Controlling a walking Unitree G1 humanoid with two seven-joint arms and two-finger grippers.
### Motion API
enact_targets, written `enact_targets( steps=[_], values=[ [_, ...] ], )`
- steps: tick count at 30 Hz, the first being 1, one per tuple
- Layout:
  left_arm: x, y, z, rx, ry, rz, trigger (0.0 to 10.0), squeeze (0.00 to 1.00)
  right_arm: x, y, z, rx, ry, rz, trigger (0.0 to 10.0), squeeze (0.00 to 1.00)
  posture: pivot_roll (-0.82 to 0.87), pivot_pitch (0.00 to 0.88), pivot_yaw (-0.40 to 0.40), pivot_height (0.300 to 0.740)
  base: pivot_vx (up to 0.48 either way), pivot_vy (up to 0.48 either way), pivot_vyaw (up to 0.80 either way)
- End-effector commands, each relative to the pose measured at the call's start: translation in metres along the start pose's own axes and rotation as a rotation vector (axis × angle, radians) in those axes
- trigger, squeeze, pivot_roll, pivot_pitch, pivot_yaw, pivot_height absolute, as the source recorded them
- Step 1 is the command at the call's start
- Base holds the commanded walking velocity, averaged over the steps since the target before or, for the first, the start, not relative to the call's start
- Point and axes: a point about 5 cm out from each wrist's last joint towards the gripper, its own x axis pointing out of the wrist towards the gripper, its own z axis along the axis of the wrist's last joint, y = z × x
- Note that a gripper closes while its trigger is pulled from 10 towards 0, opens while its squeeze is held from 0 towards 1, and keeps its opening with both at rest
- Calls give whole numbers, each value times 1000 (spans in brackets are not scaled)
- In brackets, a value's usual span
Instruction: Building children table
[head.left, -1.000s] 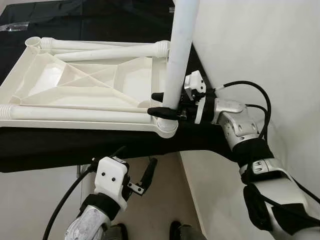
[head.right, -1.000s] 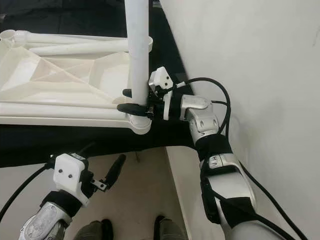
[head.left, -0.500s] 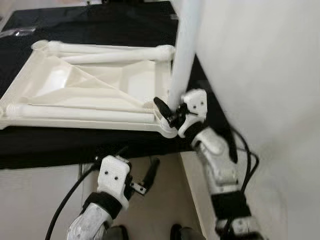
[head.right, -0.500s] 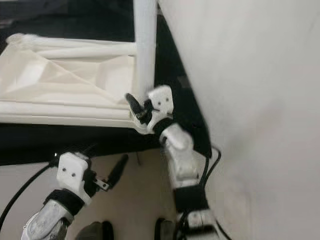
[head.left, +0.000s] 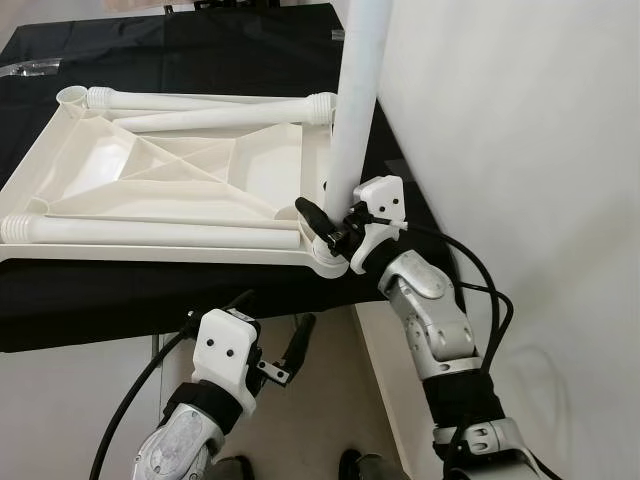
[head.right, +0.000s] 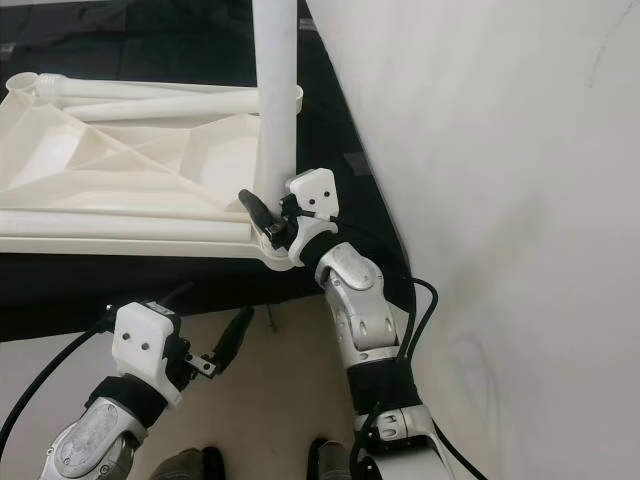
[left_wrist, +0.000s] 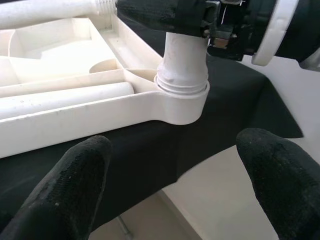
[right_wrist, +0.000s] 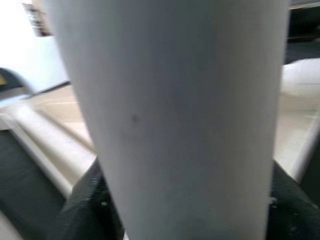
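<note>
One white leg stands upright in the upturned tabletop; right gripper clasps it; left gripper open.

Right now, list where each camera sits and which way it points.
Left eye view: on the head, looking down at the upturned tabletop on black cloth; both arms show, right gripper at the upright leg.
Right eye view: same scene, shifted sideways; left gripper below the cloth's edge.
Left wrist view: between its open fingers toward the corner socket.
Right wrist view: close against the leg.
All four share that leg.
</note>
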Motion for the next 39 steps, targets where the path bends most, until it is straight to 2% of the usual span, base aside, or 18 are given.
enact_targets(
  steps=[1, 2, 3, 5, 6, 7, 8, 12, 16, 20, 21, 22, 32, 34, 36, 37, 38, 39],
  values=[
    [-1, -2, -6, -14, 33, 0, 10000, 0, 5, 7, 1, 3, 2, 93, 10000, 94, 73, 240, -46, 740, 0, 0, 0],
    [-1, -2, -6, -16, 33, -1, 10000, 0, 6, 5, 5, -7, 0, 171, 10000, 0, 74, 242, -46, 740, 0, 0, 0],
    [-1, -2, -6, -16, 33, -1, 10000, 0, 6, 5, 5, -7, 0, 171, 10000, 0, 74, 242, -46, 740, 0, 0, 0],
    [-1, -2, -6, -18, 33, -3, 10000, 0, 6, 2, 12, -24, 1, 306, 10000, 0, 79, 244, -44, 740, 0, 0, 0],
    [-1, -2, -6, -18, 33, -3, 10000, 0, 6, 2, 12, -24, 1, 306, 10000, 0, 79, 244, -44, 740, 0, 0, 0],
    [-2, -3, -6, -18, 34, -5, 10000, 0, 5, -4, 17, -43, 10, 383, 10000, 0, 86, 247, -43, 740, 0, 0, 0],
    [-2, -3, -6, -18, 34, -5, 10000, 0, 5, -4, 17, -43, 10, 383, 10000, 0, 86, 247, -43, 740, 0, 0, 0],
    [-2, -3, -6, -17, 34, -5, 10000, 0, 6, -22, 32, -86, 34, 507, 10000, 0, 96, 249, -45, 740, 0, 0, 0],
    [-3, -4, -6, -16, 35, -3, 10000, 0, 7, -27, 38, -110, 69, 589, 10000, 0, 100, 250, -44, 740, 0, 0, 0],
    [-3, -4, -6, -17, 35, -3, 10000, 0, 8, -33, 41, -109, 80, 608, 10000, 0, 102, 252, -47, 740, 0, 0, 0],
    [-3, -4, -5, -17, 35, -5, 10000, 0, 8, -35, 42, -106, 85, 613, 8824, 0, 103, 252, -47, 740, 0, 0, 0],
    [-2, -5, -5, -18, 35, -8, 10000, 0, 8, -38, 42, -108, 103, 623, 78, 0, 104, 252, -47, 740, 0, 0, 0],
    [-1, -6, -6, -22, 33, -9, 10000, 0, 9, -42, 41, -106, 112, 673, 0, 0, 104, 254, -51, 740, 0, 0, 0],
    [-1, -6, -6, -24, 33, -8, 10000, 0, 9, -44, 40, -113, 111, 652, 0, 0, 90, 252, -60, 740, 0, 0, 0],
    [-1, -7, -6, -25, 32, -10, 10000, 0, 6, -46, 36, -143, 119, 598, 0, 0, 82, 247, -68, 740, 0, 0, 0],
    [0, -8, -6, -30, 29, -9, 10000, 0, 1, -45, 20, -144, 153, 428, 0, 0, 64, 257, -74, 740, 0, 0, 0],
    [0, -8, -6, -30, 29, -9, 10000, 0, 1, -45, 20, -144, 153, 428, 0, 0, 64, 257, -74, 740, 0, 0, 0],
    [0, -8, -6, -33, 27, -9, 10000, 0, -1, -45, 12, -140, 172, 346, 0, 0, 64, 257, -74, 740, 0, 0, 0]
  ],
)
